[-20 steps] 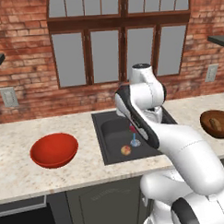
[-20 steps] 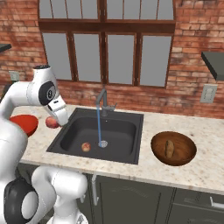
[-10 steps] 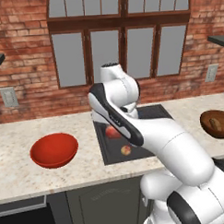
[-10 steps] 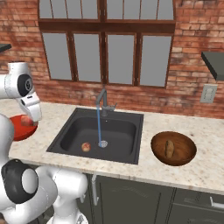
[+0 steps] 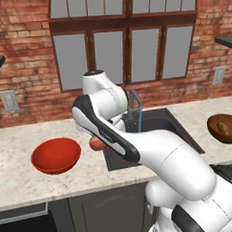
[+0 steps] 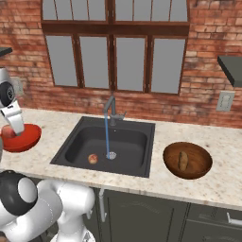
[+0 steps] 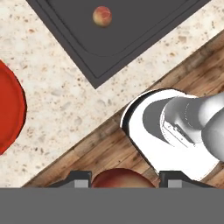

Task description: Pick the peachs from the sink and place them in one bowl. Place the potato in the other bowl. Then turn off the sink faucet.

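Note:
My gripper is shut on a reddish peach, which sits between the two fingertips. In the left base view the held peach hangs over the counter between the sink and the glossy red bowl. The red bowl has nothing visible in it. A second, paler peach lies in the sink near the drain. The potato rests in the brown wooden bowl. Water streams from the faucet.
The speckled counter runs left and right of the sink. My white arm crosses in front of the basin in the left base view. Behind it are a brick wall and windows. A wall socket sits at the back right.
The arm has swung left from over the sink to the counter beside the red bowl, carrying the reddish peach with it. The other peach and the potato have not moved.

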Available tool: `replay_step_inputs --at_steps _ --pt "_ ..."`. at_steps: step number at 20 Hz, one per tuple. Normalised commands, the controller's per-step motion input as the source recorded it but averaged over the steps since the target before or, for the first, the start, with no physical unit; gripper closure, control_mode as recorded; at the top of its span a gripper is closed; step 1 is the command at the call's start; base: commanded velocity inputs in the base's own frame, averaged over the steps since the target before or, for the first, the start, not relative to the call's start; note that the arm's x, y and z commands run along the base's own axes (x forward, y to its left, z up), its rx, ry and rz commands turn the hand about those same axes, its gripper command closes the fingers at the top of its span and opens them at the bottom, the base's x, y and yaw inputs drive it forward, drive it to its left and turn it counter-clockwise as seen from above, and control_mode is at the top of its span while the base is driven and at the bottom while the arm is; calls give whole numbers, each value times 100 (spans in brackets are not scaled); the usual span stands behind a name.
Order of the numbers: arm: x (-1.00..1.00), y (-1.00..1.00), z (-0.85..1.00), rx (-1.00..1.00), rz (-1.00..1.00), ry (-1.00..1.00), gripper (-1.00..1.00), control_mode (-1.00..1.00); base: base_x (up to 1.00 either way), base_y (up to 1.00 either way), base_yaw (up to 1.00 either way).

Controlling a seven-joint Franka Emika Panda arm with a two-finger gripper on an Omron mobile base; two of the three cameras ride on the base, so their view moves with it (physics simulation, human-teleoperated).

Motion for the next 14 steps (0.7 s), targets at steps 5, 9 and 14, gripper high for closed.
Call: replay_step_inputs --at_steps 5,9,14 --pt "3 30 -7 10 14 -10 100 -100 0 0 0" --pt "21 12 -23 12 24 -14 100 -100 0 0 0" --pt "35 8 -33 12 28 -11 100 -100 0 0 0"
